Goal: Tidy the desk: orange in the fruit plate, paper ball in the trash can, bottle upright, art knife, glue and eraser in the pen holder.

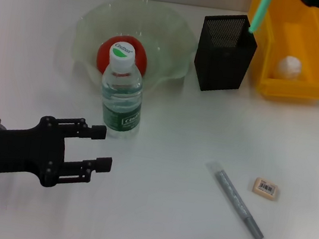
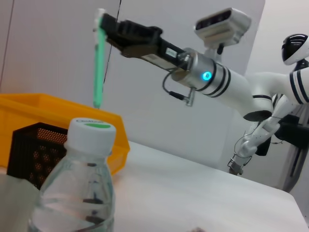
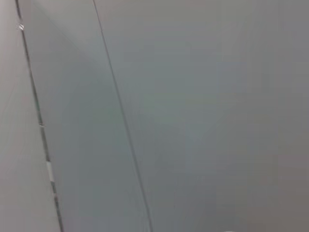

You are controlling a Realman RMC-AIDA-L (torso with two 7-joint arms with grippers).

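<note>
Above the pen holder (image 1: 225,52), my right gripper (image 2: 104,23) pinches a green stick (image 2: 99,67); my left gripper (image 1: 100,147) gapes empty below the bottle (image 1: 121,93).

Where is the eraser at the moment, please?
In the head view, the eraser lies on the table's right side, just right of the grey pen-like tool and well in front of the trash can.

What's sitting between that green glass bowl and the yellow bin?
In the head view, the pen holder stands between the fruit plate and the trash can.
</note>
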